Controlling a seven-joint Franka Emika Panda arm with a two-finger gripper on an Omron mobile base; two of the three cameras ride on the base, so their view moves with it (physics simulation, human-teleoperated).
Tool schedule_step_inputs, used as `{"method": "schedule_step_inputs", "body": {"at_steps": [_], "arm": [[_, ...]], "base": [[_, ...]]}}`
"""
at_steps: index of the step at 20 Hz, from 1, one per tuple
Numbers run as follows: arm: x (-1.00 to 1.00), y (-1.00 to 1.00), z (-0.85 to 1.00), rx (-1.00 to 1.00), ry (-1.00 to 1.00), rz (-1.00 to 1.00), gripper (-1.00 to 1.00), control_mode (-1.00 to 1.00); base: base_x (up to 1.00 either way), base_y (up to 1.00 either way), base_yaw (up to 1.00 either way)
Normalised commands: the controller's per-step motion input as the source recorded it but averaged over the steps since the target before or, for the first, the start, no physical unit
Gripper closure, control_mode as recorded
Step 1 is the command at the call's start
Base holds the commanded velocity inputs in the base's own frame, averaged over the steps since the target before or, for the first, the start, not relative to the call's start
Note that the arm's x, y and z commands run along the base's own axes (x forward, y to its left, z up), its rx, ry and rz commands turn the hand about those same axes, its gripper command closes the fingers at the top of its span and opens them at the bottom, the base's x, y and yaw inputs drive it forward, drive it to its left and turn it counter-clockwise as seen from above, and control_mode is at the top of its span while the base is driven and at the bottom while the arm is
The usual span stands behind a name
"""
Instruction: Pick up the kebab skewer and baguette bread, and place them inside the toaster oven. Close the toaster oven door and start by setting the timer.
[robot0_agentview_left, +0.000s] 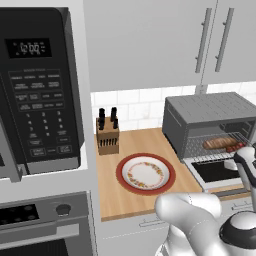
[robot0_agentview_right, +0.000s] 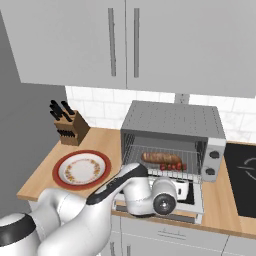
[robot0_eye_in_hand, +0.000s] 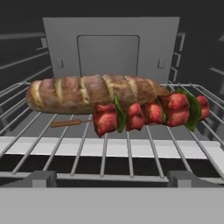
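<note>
The toaster oven (robot0_agentview_left: 210, 107) (robot0_agentview_right: 172, 120) stands on the counter with its door (robot0_agentview_left: 215, 171) dropped flat open. On its wire rack (robot0_eye_in_hand: 131, 151) lies the golden baguette bread (robot0_eye_in_hand: 87, 92) (robot0_agentview_right: 160, 158) (robot0_agentview_left: 219, 143). The kebab skewer (robot0_eye_in_hand: 148, 113) (robot0_agentview_right: 173, 166) (robot0_agentview_left: 239, 148) rests right in front of the loaf, red chunks to the right, bare stick end to the left. My gripper (robot0_agentview_right: 182, 188) hovers over the open door, facing the oven mouth, apart from both foods. Nothing sits between its jaws, which stand open.
An empty red-rimmed plate (robot0_agentview_left: 145, 174) (robot0_agentview_right: 82, 169) lies left of the oven. A knife block (robot0_agentview_left: 107, 132) (robot0_agentview_right: 70, 127) stands at the back wall. The black microwave (robot0_agentview_left: 37, 90) is far left. Oven knobs (robot0_agentview_right: 215, 156) are on its right face, with a cooktop (robot0_agentview_right: 242, 175) beyond.
</note>
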Motion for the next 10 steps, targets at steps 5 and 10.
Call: {"method": "schedule_step_inputs", "body": {"at_steps": [5,10], "arm": [[0.04,0.0,0.0,0.0,0.0,0.0,-1.0,-1.0],[0.08,0.0,0.0,0.0,0.0,0.0,-1.0,-1.0]], "base": [[0.0,0.0,0.0],[0.0,0.0,0.0]]}}
